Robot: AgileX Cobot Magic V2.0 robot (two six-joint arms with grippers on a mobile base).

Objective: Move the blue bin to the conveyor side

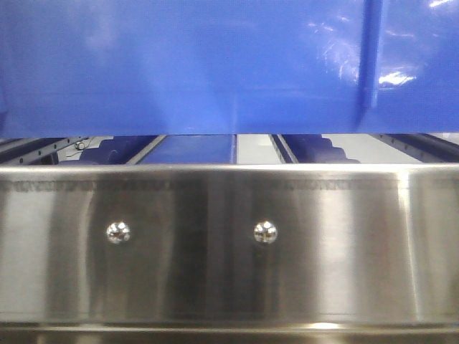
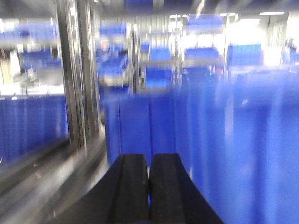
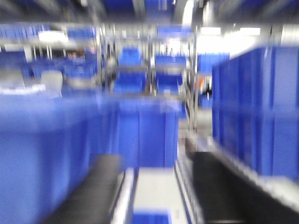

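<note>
The blue bin (image 1: 215, 64) fills the top of the front view, its glossy wall hanging just above and behind a steel rail. In the blurred left wrist view a blue ribbed wall (image 2: 243, 140) stands close on the right of my left gripper (image 2: 149, 186). Its two black fingers are pressed together, and nothing shows between them. My right gripper (image 3: 156, 186) is open, its fingers wide apart over a pale floor strip, with a large blue wall (image 3: 46, 154) close on its left. The conveyor side is in view.
A shiny stainless-steel rail (image 1: 229, 244) with two rivets spans the front view below the bin. A metal post (image 2: 79, 93) rises left of the left gripper. More blue crates (image 3: 257, 116) stand on the right, and racks of blue crates (image 3: 140, 74) fill the background.
</note>
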